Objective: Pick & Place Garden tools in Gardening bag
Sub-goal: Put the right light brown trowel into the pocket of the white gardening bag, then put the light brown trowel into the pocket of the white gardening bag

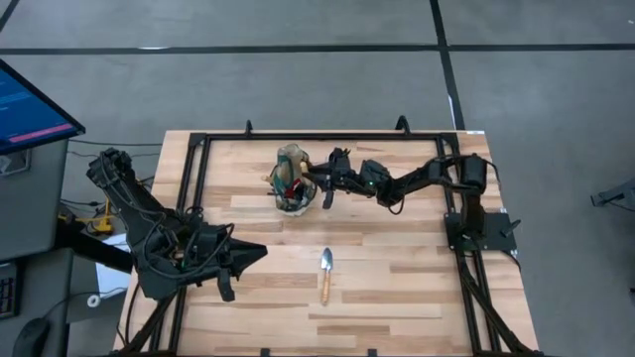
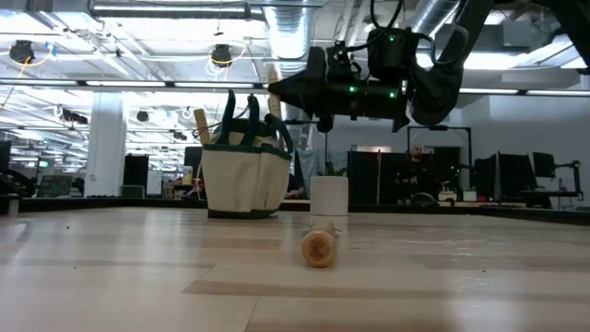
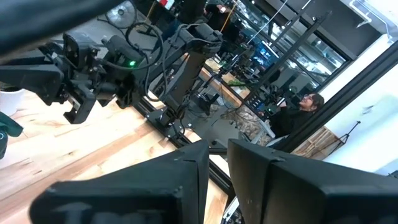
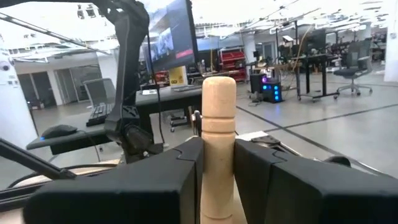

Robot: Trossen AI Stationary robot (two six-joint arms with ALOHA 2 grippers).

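- Table (image 1: 397, 297): light wood top, black frame round the edges.
- Left arm (image 1: 149, 238): parked at the near left corner, well apart from the work; left gripper (image 1: 253, 253) with fingers slightly apart, nothing between them in its wrist view.
- Right arm (image 1: 417, 178): stretched from the right side toward the bag; right gripper (image 4: 217, 180) pinching a wooden handle (image 4: 219, 124), upright between the fingers in its wrist view; tool head hidden.
- Bag (image 1: 293, 183): beige canvas with green trim, standing at the far middle of the table, handles already poking out of the top; right gripper just beside it, above rim height in the low view.
- Pot (image 2: 329, 195): small, white, next to the bag; not a tool.
- Trowel (image 1: 325, 273): silver head, wooden handle, flat on the near middle of the table, well apart from the bag, untouched.
- Step in hand, by judgement: held tool lowered into the bag, handle sticking out, placing stage.
- Next move, by judgement: spread the fingers to let go, back away; then the trowel.
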